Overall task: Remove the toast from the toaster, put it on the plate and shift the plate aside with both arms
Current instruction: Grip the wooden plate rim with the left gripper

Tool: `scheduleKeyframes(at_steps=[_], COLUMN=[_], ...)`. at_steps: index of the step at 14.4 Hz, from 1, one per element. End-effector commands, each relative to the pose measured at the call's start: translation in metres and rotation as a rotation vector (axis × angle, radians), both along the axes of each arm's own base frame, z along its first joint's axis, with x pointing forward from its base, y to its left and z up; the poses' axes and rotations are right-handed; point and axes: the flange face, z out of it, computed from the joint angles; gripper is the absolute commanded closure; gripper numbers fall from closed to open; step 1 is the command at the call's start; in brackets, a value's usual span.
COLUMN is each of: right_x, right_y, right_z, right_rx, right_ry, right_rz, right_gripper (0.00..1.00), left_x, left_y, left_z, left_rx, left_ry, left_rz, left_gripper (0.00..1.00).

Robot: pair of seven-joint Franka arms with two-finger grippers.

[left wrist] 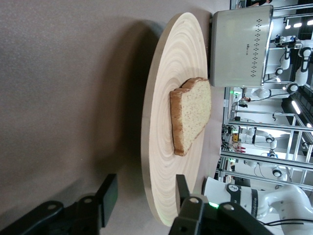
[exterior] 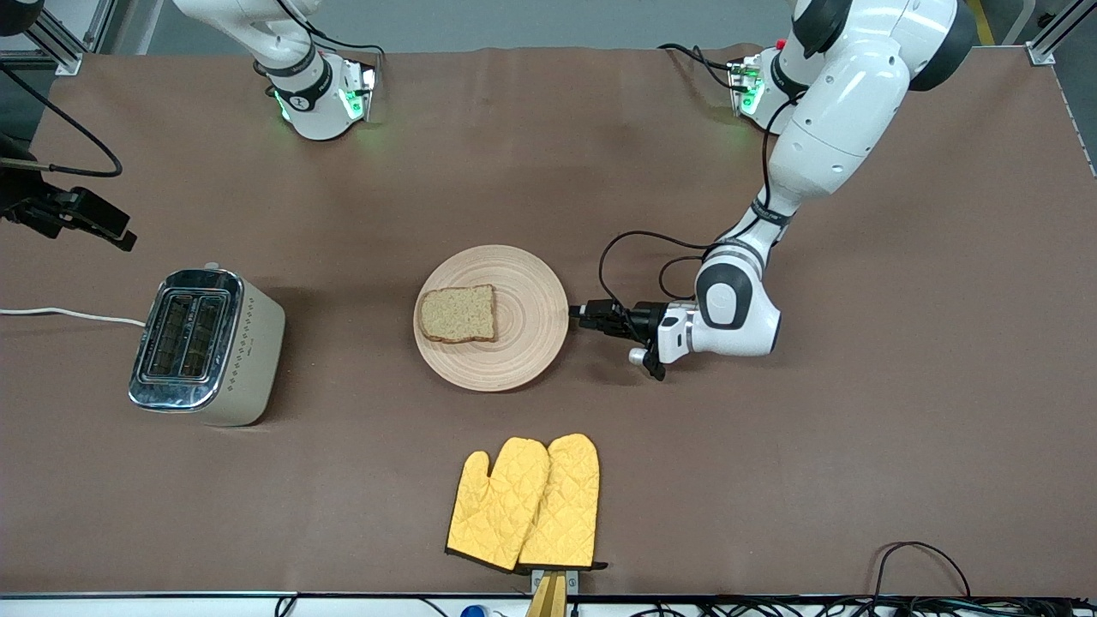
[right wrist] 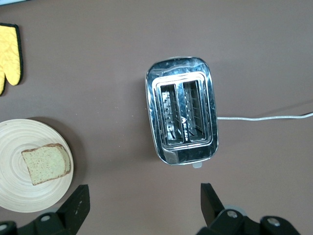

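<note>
Reaching low and level, left gripper (exterior: 576, 316) straddling plate (exterior: 523, 343) rim, fingers apart

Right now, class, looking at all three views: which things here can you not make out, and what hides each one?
- Right gripper: front view's edge crops it; its wrist view shows only open fingers.
- Plate underside and left gripper contact: the rim hides whether the fingers touch it.
- Toaster slots: too dark to see the bottom.
- Oven mitts: overlapping, the lower one partly covered.
- Toast underside: hidden.
</note>
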Motion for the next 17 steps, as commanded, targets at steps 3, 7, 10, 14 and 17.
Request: scheduleKeyframes(at_steps=[3,7,10,14,17], right_x=[-0.029,-0.03,-0.03,-0.03,-0.03], right_y=[-0.022,-0.023,-0.028,-0.029,-0.028], right_z=[-0.007,-0.007,-0.006,-0.007,-0.007], right_rx=[0.003,0.003,0.003,0.003,0.003], right_ry=[-0.027,-0.019,-0.019,-0.018,-0.016], right_rz=[0.042,0.039,0.031,0.028,0.031], right_gripper=[0.0,0.0,0.0,0.0,0.0], left_x=[-0.001,0.004,0.003,0.002,0.005], left_y=[-0.021,-0.032,-0.032,-0.031,-0.03], left_z=[-0.011,-0.004,-0.004,-0.009,-0.004], left_rx=[-0.022,-0.045,-0.043,-0.035,-0.036], left_ry=[-0.002,-0.011,-0.013,-0.016,-0.023], left_rz=[0.042,0.054,0.051,0.04,0.042], left_gripper=[0.5,0.6,0.81,0.99,1.0])
